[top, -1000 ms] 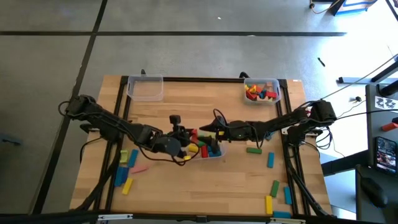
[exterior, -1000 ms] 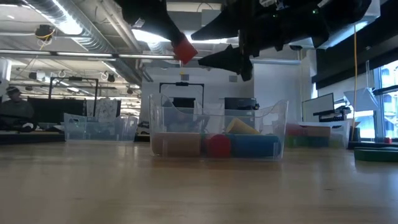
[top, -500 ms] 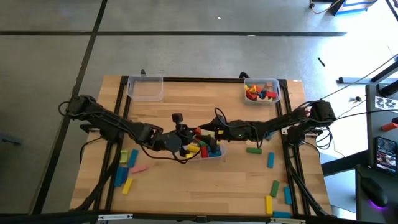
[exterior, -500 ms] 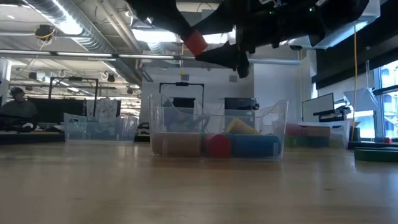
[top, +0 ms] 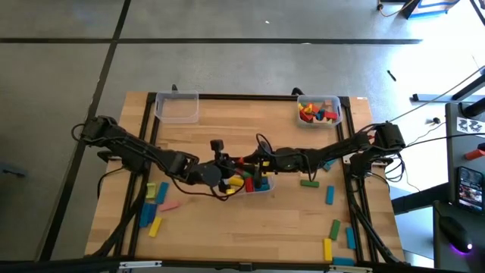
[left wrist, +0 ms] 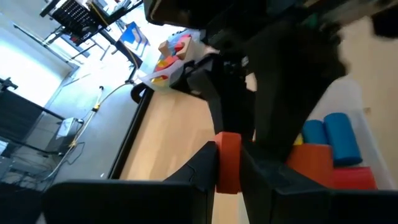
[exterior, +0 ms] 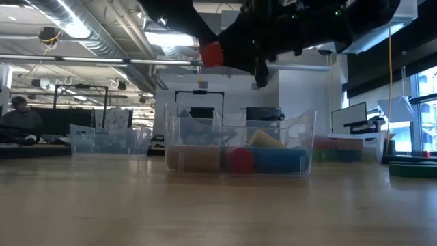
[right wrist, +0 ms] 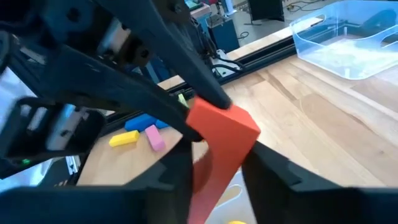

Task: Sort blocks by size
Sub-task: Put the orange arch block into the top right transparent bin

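A small red block (top: pixel 241 161) hangs in the air above the clear middle bin (top: pixel 261 187), which holds several coloured blocks (exterior: pixel 239 159). My left gripper (top: pixel 232 164) comes at it from the table's left and is shut on it. My right gripper (top: pixel 248 161) comes from the right and is shut on the same block. In the low view the red block (exterior: pixel 212 53) shows between the two dark grippers, well above the bin (exterior: pixel 300 130). My left gripper pinches the red block's near part (left wrist: pixel 228 168) between its two fingers, reaching roughly level from the table's left. The block is lifted clear above the bin. My right gripper has its two fingers (right wrist: pixel 178 167) on opposite faces of the block's other end (right wrist: pixel 214 149), reaching roughly level from the table's right.
An empty clear bin (top: pixel 176 107) stands at the far left and a bin with small blocks (top: pixel 319 111) at the far right. Loose blocks lie near left (top: pixel 157 203) and near right (top: pixel 330 195), with a green one (top: pixel 308 183) beside the middle bin.
My right gripper's fingers stood open beside the red block and have shut on it. My left gripper has tipped slightly with the block and kept its hold; the block has shifted a little toward the right gripper and stays above the bin.
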Controlling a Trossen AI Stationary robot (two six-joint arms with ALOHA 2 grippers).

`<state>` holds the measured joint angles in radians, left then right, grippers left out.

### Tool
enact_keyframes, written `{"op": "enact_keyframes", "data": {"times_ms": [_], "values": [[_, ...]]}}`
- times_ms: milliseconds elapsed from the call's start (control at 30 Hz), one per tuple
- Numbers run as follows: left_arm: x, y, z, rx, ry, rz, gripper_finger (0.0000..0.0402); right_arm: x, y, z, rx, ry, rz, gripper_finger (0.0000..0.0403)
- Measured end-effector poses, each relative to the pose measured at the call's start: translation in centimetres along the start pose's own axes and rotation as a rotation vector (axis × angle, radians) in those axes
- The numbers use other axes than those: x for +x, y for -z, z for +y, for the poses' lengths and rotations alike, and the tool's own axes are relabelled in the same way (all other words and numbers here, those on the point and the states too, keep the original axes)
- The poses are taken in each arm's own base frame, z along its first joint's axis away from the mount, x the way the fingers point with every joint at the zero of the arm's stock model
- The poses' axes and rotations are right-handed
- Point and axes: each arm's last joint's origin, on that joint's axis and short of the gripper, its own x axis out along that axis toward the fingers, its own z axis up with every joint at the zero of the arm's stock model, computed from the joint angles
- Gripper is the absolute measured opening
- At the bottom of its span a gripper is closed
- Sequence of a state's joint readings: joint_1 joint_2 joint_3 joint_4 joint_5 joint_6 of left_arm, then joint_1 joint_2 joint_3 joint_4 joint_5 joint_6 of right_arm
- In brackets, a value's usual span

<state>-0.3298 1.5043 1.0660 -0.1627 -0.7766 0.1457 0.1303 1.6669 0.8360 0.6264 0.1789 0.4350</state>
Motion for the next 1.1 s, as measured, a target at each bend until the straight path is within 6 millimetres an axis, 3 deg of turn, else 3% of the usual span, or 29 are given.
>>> {"op": "enact_keyframes", "data": {"times_ms": [200, 400, 600, 833, 1100], "values": [[0.0, -0.1, -0.1, -0.011, 0.046, -0.008, 0.0049, 0.0, 0.2, -0.1, -0.037, -0.016, 0.023, 0.0052], [-0.1, -0.2, -0.1, -0.019, 0.061, -0.019, 0.0062, 0.0, 0.4, -0.1, -0.058, -0.02, 0.035, 0.0065], [-0.5, -0.2, 0.0, -0.009, 0.068, -0.015, 0.012, 0.0, 0.3, 0.0, -0.084, -0.024, 0.028, 0.0068], [-4.2, -0.6, 0.5, -0.062, 0.129, -0.041, 0.0168, -1.1, -0.8, 0.2, -0.131, 0.009, 0.042, 0.0061], [-7.9, 2.1, 0.6, -0.245, 0.177, 0.163, 0.0171, -4.8, -3.4, 0.0, -0.263, 0.243, 0.062, 0.0067]]}}
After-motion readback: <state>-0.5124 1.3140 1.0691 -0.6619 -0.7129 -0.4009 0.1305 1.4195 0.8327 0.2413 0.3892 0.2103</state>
